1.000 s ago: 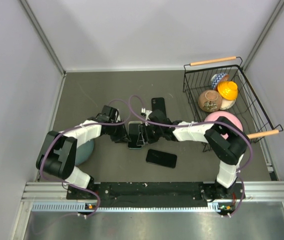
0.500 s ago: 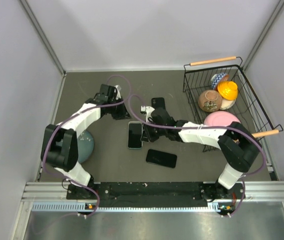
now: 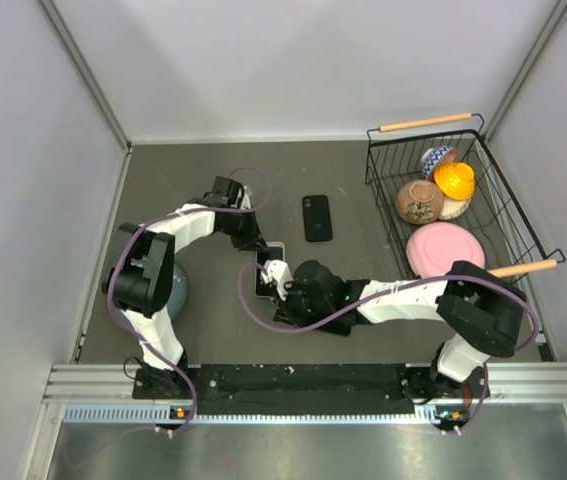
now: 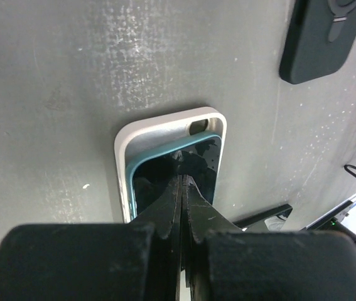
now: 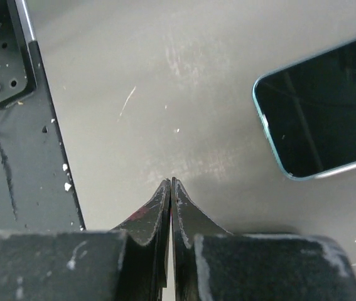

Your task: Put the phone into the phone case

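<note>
Teal-rimmed, dark-screened phone lies face up inside the white plastic phone case, flat on the grey table. To my eye it is not seated. A strip of the case's floor shows along one long side and at the camera-hole end, and the phone sits slightly skewed. I judge this to be the pressing-in step, close to the end of the task.

My left claw has its fingers pressed together with nothing between them. The tips are over the screen near the camera-hole end, but I cannot tell whether they bear on the glass. My right claw is likewise closed on nothing, its tips above bare table. A teal-edged handset lies apart to one side of it, and I cannot tell from that view whether it is the same phone.

The next move, I think, calls for nudging the phone toward the camera-hole end and the gapped side while pressing down. The other claw should brace the case so it does not slide.

A black phone case lies back up, so its inside is hidden. The black wire basket holds a brown bowl, an orange rounded object and a small patterned ball, with a pink round dish at its near end. A grey-blue bowl sits beside my left arm, its inside mostly hidden.
</note>
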`<state>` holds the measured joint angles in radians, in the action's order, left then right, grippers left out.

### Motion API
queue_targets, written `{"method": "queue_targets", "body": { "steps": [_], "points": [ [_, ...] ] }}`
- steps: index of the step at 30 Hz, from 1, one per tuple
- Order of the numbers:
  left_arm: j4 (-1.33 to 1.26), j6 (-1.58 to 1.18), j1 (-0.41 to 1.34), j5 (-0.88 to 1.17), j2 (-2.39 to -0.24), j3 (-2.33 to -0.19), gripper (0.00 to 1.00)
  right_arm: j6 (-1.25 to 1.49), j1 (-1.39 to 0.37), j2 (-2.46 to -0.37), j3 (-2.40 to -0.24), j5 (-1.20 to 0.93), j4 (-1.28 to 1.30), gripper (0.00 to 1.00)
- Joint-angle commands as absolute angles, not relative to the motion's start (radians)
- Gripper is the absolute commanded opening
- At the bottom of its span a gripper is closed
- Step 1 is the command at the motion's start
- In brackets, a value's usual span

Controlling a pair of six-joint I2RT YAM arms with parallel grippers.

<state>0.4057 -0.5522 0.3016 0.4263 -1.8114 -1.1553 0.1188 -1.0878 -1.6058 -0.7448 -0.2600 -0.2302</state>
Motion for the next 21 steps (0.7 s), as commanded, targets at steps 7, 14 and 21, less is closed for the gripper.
{"method": "queue_targets", "body": {
  "steps": [7, 14, 21],
  "points": [
    [0.396, -0.548, 0.299, 0.382, -1.838, -1.186, 0.00, -0.080, -1.109, -1.641, -0.785, -0.201, -0.307, 0.00],
    [0.462, -0.526, 0.278, 0.379, -1.861, -1.337, 0.06, -0.135, -1.134, -1.661, -0.795, -0.207, -0.305, 0.00],
    [0.488, -0.511, 0.275, 0.370, -1.969, -1.443, 0.00, -0.155, -1.157, -1.709, -0.844, -0.160, -0.267, 0.00]
  ]
}}
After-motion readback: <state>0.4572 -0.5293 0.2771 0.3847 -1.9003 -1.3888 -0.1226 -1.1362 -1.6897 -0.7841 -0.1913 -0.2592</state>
